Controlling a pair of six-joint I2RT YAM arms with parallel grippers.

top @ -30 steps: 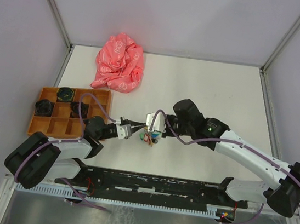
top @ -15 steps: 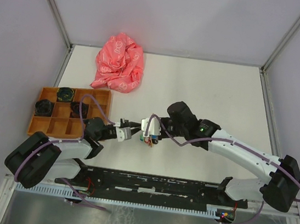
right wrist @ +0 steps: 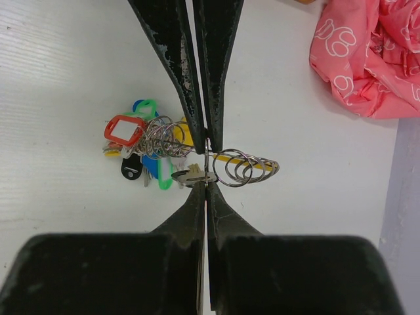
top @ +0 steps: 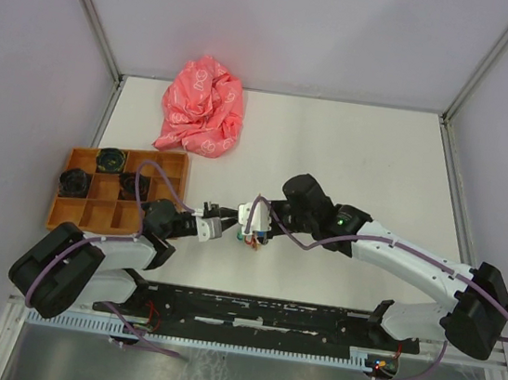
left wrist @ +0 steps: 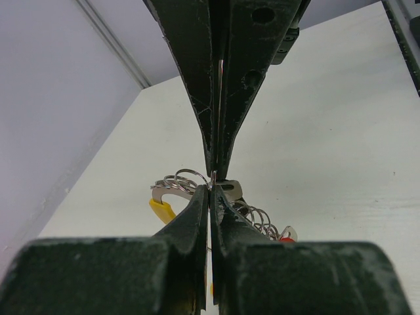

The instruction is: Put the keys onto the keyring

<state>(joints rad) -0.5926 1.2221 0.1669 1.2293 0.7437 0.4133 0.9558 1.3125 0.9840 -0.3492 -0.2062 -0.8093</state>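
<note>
Keys [right wrist: 146, 148]: a tangled bunch at the near middle of the table, below where the two grippers meet; a red plastic piece, a black head and green, blue and yellow bits show among them; whether the bunch rests on the surface or hangs just above it cannot be told
Keyring [right wrist: 245, 168]: silver wire loops running from the bunch out to one side
Right gripper [right wrist: 206, 164]: fingers pressed together, nipping one thin wire loop
Left gripper [left wrist: 211, 182]: fingers likewise closed on a thin wire, tips facing the right gripper's
Table [top: 361, 157]: white, finely ribbed, mostly bare
Cloth [top: 202, 106]: crumpled pink fabric at the far left, well apart from the keys
Tray [top: 94, 217]: orange, divided into compartments, at the left edge, dark round items in its far cells
Walls [top: 294, 27]: pale lilac panels with grey metal frame posts at the corners
</note>
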